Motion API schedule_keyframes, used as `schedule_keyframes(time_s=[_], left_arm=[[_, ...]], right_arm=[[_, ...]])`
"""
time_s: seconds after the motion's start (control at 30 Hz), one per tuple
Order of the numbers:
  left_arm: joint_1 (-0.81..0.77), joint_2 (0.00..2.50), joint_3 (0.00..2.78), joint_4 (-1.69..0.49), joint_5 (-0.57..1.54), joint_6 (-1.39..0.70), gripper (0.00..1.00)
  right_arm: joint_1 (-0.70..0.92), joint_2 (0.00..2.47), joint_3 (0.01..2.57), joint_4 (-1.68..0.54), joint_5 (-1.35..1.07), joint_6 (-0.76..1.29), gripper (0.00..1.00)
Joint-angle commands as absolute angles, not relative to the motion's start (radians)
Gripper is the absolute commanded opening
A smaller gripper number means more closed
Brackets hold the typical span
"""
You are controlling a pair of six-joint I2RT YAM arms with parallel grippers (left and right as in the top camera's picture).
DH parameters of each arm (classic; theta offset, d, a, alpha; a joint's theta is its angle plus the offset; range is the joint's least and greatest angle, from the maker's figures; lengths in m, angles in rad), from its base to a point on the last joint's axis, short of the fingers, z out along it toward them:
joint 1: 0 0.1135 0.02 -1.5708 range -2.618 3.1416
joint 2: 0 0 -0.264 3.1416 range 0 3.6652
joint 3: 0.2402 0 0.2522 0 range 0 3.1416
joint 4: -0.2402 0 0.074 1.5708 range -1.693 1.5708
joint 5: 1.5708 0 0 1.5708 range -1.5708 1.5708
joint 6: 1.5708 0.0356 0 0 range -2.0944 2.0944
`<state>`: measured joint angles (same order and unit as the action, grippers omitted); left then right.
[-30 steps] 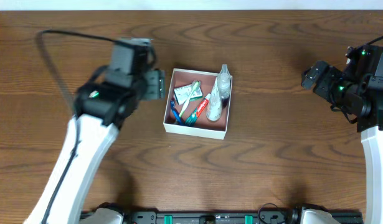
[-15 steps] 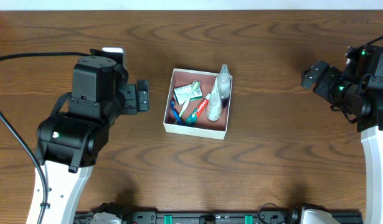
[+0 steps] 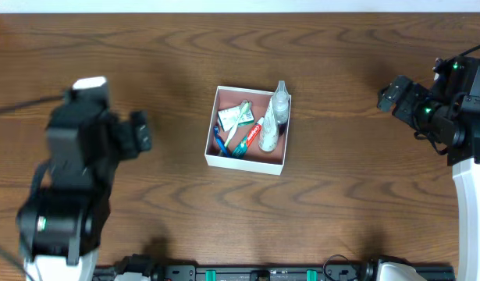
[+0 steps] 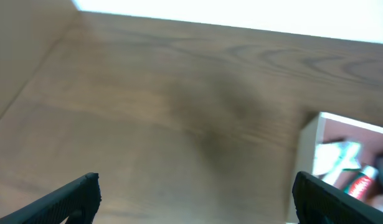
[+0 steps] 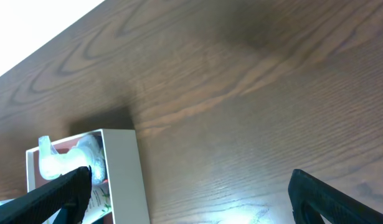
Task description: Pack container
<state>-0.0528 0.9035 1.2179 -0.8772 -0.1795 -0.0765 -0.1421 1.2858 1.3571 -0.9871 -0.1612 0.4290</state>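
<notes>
The container [image 3: 211, 129] is a square white-walled box with a reddish-brown inside at the table's middle. It holds a clear bottle [image 3: 275, 117], a toothpaste tube [image 3: 247, 136], a green and white packet [image 3: 236, 115] and a blue item [image 3: 220, 139]. My left gripper [image 3: 141, 133] is open and empty, well left of the container, whose corner shows in the left wrist view [image 4: 306, 146]. My right gripper [image 3: 392, 94] is open and empty, far right of the container, which also shows in the right wrist view [image 5: 124, 171].
The wooden table [image 3: 341, 179] surrounds the container. A black rail [image 3: 255, 273] runs along the front edge between the arm bases. The table's far edge meets a white background [image 4: 241, 12].
My left arm has pulled back to the left and toward the front, away from the container. The right arm and the container's contents have not moved.
</notes>
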Motion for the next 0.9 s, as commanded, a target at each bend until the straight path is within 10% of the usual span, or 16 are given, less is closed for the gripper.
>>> schedule_keyframes(time_s=[0.0,0.87], left_arm=[[0.022,0.794,1.085,-0.861,-0.139,-0.059,0.98],[0.049,0.047,0.191,-0.607,0.016,-0.064,0.98]], right_arm=[[-0.149,1.285,1.359,-0.988,-0.165,0.437,0.99],[-0.149,1.285,1.359,-0.988,-0.165,0.437,0.99]])
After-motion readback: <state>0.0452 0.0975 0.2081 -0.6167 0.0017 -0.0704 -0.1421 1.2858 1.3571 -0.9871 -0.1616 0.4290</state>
